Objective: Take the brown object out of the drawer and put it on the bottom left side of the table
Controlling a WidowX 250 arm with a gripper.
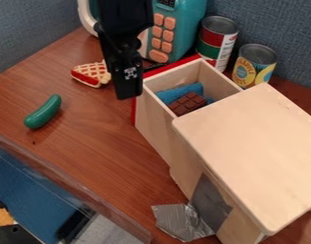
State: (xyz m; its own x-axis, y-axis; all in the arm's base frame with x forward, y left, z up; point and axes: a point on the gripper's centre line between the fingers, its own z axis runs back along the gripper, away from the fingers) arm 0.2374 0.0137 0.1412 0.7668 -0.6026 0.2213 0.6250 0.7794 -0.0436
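Observation:
The black gripper [128, 78] hangs down from the top edge, its lower end just left of the drawer's far left corner. A pale wooden drawer [155, 127] with a red front is pulled out of a wooden cabinet. Inside it the brown object [187, 103], a segmented chocolate-like block, lies tilted against blue cloth [191, 89], close to the cabinet top's edge. The gripper is apart from the brown object, up and to its left. The wooden table [104, 147] stretches left of the drawer.
A green cucumber-like toy [43, 112] and a waffle-patterned pie slice [90, 74] lie at left. Behind the drawer stand a teal toy microwave [183, 31] and two cans [216, 40]. The cabinet [260, 147] fills the right; crumpled silver foil [180, 221] lies in front.

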